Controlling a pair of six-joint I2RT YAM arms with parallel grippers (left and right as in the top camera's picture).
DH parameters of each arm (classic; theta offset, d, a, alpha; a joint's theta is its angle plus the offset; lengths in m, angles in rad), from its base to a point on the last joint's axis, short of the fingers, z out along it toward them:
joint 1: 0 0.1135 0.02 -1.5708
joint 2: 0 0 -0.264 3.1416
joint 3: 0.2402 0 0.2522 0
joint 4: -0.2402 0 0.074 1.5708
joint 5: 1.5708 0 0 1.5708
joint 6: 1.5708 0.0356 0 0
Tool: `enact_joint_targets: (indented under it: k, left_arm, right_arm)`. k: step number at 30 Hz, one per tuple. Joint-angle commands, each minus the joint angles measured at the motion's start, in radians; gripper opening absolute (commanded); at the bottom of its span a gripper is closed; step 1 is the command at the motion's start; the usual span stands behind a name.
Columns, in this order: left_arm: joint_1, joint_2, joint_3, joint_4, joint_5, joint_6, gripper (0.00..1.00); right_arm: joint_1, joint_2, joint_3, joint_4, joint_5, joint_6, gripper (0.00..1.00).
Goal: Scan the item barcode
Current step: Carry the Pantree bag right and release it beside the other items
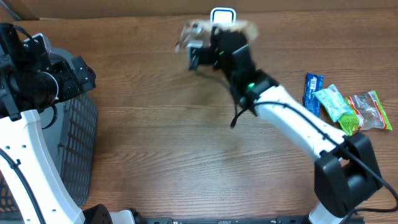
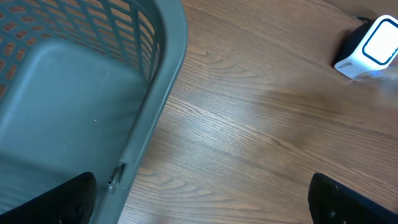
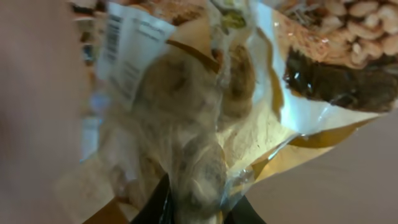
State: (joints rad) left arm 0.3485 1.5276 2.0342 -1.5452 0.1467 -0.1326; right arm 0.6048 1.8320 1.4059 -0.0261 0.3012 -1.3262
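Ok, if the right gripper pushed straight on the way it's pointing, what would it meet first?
The right gripper, shut on the snack bag, points toward the white scanner just beyond the bag; that likely comes first, though the gap and height are unclear from overhead.

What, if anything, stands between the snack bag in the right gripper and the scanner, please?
Nothing visible does: the right gripper holds the snack bag close by the scanner at the table's far side, and no other item lies there.
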Motion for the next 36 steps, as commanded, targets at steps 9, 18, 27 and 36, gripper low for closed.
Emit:
enact_joint_targets:
  k: [9, 18, 27, 36]
  left_arm:
    - [-0.002, -0.011, 0.014, 0.002, 0.007, -0.018, 1.0]
    - [-0.002, -0.011, 0.014, 0.002, 0.007, -0.018, 1.0]
    - [-0.002, -0.011, 0.014, 0.002, 0.007, -0.018, 0.99]
    - [-0.002, -0.011, 0.014, 0.002, 0.007, -0.018, 1.0]
  right_arm:
    - [0.219, -0.051, -0.006, -0.496, 0.048, 1.371, 0.04]
    - [0.116, -0.194, -0.006, -0.643, -0.32, 1.631, 0.04]
    - [-0.418, -0.335, -0.006, -0.821, -0.501, 1.832, 0.04]
    - [-0.914, -0.266, -0.079, -0.858, -0.505, 1.831, 0.04]
